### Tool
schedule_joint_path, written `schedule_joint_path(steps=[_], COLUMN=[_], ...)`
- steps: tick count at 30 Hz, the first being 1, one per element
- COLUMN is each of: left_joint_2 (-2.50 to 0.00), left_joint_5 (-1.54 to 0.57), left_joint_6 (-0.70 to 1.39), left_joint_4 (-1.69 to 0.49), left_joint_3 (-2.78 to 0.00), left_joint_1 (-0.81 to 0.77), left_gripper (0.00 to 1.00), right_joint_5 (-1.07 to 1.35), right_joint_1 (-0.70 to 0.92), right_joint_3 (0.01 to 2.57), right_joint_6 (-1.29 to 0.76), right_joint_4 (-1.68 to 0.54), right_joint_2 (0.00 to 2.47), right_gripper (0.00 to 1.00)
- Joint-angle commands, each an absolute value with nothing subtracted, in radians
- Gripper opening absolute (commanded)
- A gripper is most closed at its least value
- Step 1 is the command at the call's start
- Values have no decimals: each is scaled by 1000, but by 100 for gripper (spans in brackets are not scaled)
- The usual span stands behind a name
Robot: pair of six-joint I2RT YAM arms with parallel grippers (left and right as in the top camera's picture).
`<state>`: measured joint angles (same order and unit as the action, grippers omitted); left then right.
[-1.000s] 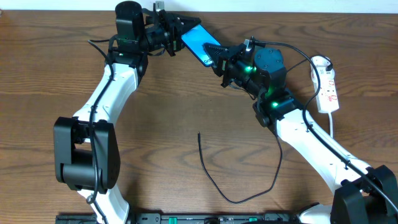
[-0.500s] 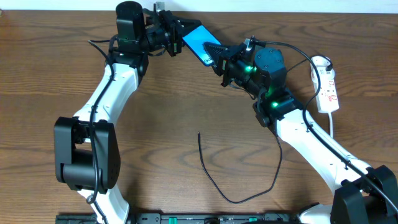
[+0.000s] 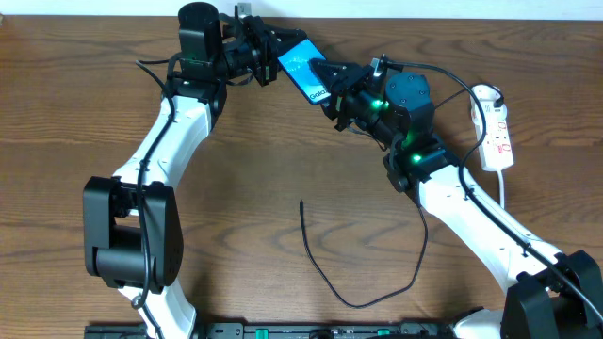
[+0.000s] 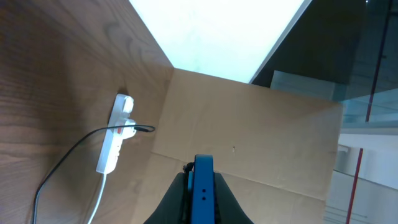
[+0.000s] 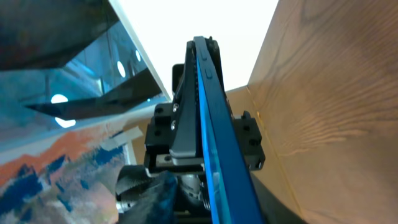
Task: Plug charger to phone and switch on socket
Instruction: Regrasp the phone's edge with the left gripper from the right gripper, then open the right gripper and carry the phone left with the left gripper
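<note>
Brown wood table. Left gripper at the far edge, jaws pinched on one end of the phone; the left wrist view shows the phone edge-on between the fingers. Phone spans across to the right gripper, blue screen visible from above. Right gripper is at the phone's other end, can't tell if its jaws are clamped or slack. Charger lies loose on the table nearer the front, plug tip well apart from the phone. Socket lies flat at the far right.
</note>
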<state>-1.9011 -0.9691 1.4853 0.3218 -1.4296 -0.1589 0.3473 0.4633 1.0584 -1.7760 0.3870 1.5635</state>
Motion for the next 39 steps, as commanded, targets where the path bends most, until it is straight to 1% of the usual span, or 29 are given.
schedule_joint_path(steps=[1,3,8,17,24,30,39], left_joint_2=[-1878,-1878,-1878,-1878,-1878,-1878,-1878], left_joint_5=[-983,-983,-982,-983,-1015,-1075,-1254], left_joint_6=[1485,1485,1485,1484,1484,1484,1479], left_joint_4=[335,335,335,335,335,335,335], left_joint_3=[-1459,-1459,-1459,-1459,-1459,-1459,-1459], left_joint_1=[-165,-165,-164,-124,-57,15,124], left_gripper=[7,7,8,7,8,8,8], right_joint_5=[357,357,357,357,358,358,373], right_joint_1=[473,473,473,471,470,462,435], right_joint_3=[1068,1068,1068,1068,1068,1068,1068], right_joint_6=[-1775,-1775,-1775,-1760,-1671,-1661,-1538], right_joint_4=[389,387,385,385,385,385,380], right_joint_2=[1558,1558,1558,1558,1558,1558,1558], right_gripper=[40,48,62,99,99,99,99])
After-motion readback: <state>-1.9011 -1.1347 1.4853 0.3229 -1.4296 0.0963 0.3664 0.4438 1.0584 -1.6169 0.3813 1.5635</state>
